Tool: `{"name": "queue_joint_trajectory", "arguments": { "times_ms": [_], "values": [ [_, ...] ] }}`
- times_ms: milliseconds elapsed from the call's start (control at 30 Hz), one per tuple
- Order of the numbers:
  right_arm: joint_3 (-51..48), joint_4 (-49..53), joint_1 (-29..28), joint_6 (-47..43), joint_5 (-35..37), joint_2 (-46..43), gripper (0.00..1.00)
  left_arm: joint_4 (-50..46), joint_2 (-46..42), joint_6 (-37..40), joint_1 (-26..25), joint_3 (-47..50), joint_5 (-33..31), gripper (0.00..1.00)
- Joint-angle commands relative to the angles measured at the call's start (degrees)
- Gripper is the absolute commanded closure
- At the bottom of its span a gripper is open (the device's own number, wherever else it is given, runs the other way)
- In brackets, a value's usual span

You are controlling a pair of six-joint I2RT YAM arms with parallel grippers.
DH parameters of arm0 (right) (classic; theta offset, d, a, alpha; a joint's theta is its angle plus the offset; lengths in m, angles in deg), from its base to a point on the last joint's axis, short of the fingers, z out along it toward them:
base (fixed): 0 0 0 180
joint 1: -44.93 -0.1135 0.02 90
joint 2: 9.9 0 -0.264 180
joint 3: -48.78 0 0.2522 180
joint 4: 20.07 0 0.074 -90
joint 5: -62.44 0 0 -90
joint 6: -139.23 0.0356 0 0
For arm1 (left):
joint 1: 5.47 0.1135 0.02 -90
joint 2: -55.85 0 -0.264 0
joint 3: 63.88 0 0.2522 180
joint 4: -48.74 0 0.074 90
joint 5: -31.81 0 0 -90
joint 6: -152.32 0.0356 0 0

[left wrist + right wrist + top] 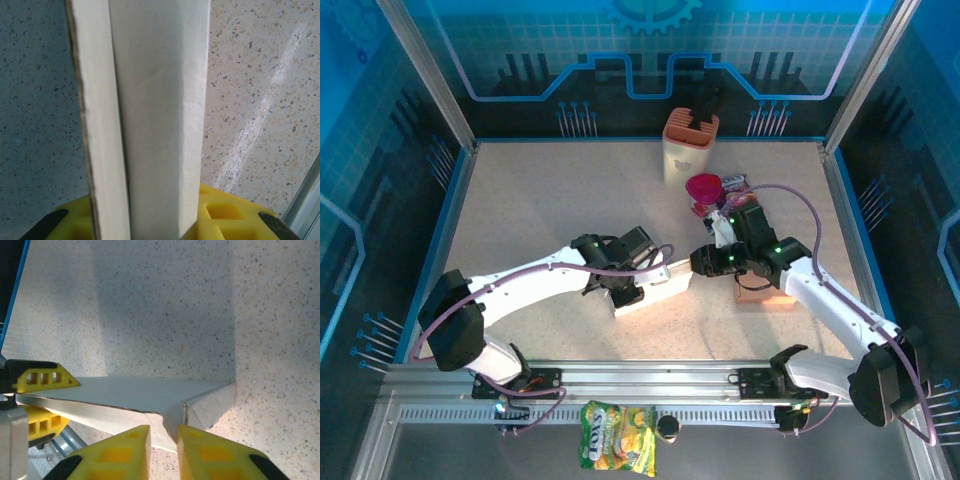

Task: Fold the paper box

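The white paper box (655, 290) is held on edge above the speckled table between both arms. My left gripper (623, 283) is shut across its left part. In the left wrist view the box (155, 115) runs up from between the yellow fingers (227, 215) of the left gripper (160, 222). My right gripper (698, 262) is at the box's right end. In the right wrist view its jaws (164, 440) stand a narrow gap apart at a creased end flap (210, 407) of the box (135, 390). Whether the pads press the flap is unclear.
A cream holder with an orange rim (690, 145) stands at the back, and a magenta cup (703, 188) sits in front of it. An orange block (765, 296) lies under the right arm. A snack bag (618, 450) rests past the front rail.
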Motion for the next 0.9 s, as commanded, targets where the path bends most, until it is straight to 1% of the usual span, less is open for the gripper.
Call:
{"name": "queue_joint_trajectory", "arguments": {
  "times_ms": [0, 133, 200, 300, 400, 500, 633, 733, 867],
  "values": [
    [2.9, 1.7, -1.2, -1.6, 2.5, 0.6, 0.79, -2.0, -0.6, 1.2, 0.0, 0.8, 1.3, 0.74],
    [3.6, 2.1, -1.9, -2.1, 3.8, 0.9, 0.82, -2.0, -0.5, 1.2, 0.0, 0.7, 1.3, 0.74],
    [3.9, 2.7, -2.2, -2.2, 4.7, 1.4, 0.82, -2.1, -0.4, 1.2, 0.0, 0.7, 1.3, 0.74],
    [3.6, 2.9, -2.5, -2.6, 6.0, 1.1, 0.79, -2.0, -0.5, 1.2, 0.0, 0.8, 1.2, 0.74],
    [3.2, 3.1, -2.7, -3.4, 7.2, 0.4, 0.72, -2.0, -0.5, 1.2, 0.0, 0.8, 1.1, 0.74],
    [3.2, 3.0, -2.6, -4.0, 6.6, 0.7, 0.69, -2.1, -0.4, 1.3, 0.0, 0.7, 1.2, 0.74],
    [3.3, 2.6, -2.8, -4.3, 5.2, 1.8, 0.70, -2.0, -0.3, 1.2, 0.0, 0.6, 1.1, 0.74],
    [3.3, 2.6, -2.9, -4.3, 5.4, 2.0, 0.75, -2.0, -0.3, 1.2, 0.0, 0.7, 1.1, 0.74],
    [3.3, 2.6, -2.9, -4.2, 5.7, 2.0, 0.77, -2.0, -0.2, 1.2, 0.0, 0.5, 1.3, 0.74]
  ]
}}
